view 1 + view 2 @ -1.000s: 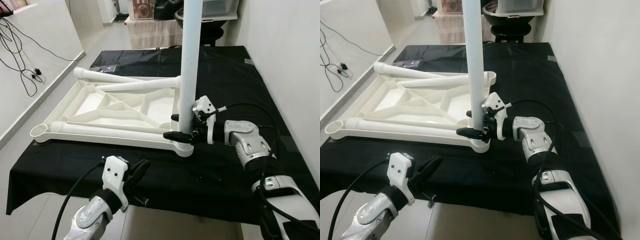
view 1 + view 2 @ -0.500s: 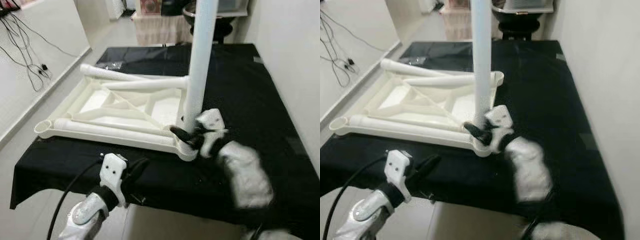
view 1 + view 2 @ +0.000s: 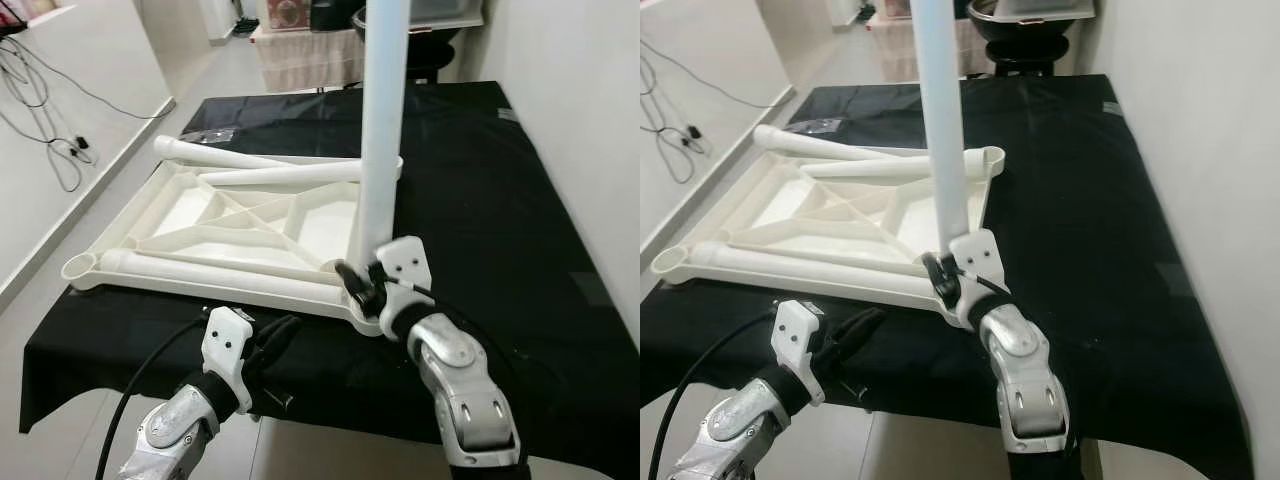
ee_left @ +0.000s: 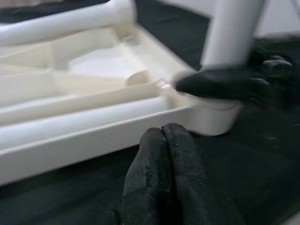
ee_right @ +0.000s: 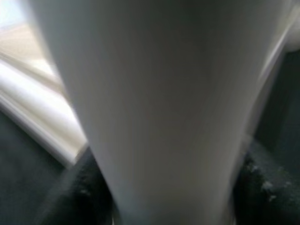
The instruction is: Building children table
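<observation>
Black tabletop (image 3: 480,180), right gripper (image 3: 358,283) clasping leg (image 3: 380,130)

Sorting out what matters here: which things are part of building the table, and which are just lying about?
Part of the job:
upturned white tabletop
upright white leg at its near corner socket
three loose legs lying on the tabletop
right pincer, shut on the upright leg

Just about:
black cloth
cables against the wall
left pincer, shut, idle

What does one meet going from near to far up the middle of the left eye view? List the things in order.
right gripper → corner socket of the white tabletop frame → upright table leg → black cloth → fringed cloth at the far end
</observation>
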`<state>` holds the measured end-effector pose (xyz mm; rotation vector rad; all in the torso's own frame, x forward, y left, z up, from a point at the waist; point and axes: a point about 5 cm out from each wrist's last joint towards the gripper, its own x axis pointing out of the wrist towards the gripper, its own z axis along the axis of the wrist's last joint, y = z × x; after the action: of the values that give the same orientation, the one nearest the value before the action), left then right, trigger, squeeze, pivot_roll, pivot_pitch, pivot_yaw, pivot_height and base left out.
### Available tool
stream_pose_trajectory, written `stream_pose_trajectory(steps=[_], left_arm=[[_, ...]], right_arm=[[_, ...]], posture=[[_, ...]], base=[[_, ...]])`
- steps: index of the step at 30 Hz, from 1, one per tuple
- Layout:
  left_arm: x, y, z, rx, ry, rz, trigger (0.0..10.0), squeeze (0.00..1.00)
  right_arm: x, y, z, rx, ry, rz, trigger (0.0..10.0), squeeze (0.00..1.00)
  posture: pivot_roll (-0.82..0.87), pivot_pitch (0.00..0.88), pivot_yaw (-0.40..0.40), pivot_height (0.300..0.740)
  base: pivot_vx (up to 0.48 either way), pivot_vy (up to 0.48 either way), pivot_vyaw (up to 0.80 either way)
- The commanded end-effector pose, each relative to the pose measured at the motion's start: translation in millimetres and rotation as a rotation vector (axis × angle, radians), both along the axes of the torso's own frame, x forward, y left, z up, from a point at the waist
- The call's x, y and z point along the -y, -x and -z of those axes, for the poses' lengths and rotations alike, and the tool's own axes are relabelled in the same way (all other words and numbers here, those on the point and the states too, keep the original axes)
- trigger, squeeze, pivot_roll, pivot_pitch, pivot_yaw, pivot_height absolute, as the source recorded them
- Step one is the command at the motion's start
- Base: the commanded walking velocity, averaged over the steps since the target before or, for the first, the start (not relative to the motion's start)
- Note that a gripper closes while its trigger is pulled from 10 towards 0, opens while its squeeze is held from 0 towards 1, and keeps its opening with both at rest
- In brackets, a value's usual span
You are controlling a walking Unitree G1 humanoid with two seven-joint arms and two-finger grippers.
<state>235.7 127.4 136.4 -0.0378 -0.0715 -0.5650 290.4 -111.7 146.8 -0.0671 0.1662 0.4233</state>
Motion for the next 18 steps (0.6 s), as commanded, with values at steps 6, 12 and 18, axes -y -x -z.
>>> stream_pose_trajectory(steps=[6, 12, 18], left_arm=[[-1.4, -0.3, 5.2, -0.017, -0.023, -0.010, 0.0, 0.00], [0.1, -1.1, 4.9, -0.017, -0.020, -0.008, 0.0, 0.00], [1.7, -0.1, 4.1, -0.019, -0.009, -0.005, 10.0, 0.00]], right_arm=[[3.5, -11.4, -14.0, 0.028, -0.017, -0.385, 10.0, 0.06], [20.8, -30.1, -26.8, 0.056, 0.084, -0.548, 10.0, 0.00], [24.8, -57.0, -48.3, 0.077, 0.095, -0.639, 10.0, 0.00]], posture=[[0.01, 0.131, 0.101, 0.740], [0.02, 0.135, 0.098, 0.740], [0.03, 0.144, 0.097, 0.740]], base=[[0.000, 0.000, 0.00], [0.000, 0.000, 0.00], [0.000, 0.000, 0.00]])
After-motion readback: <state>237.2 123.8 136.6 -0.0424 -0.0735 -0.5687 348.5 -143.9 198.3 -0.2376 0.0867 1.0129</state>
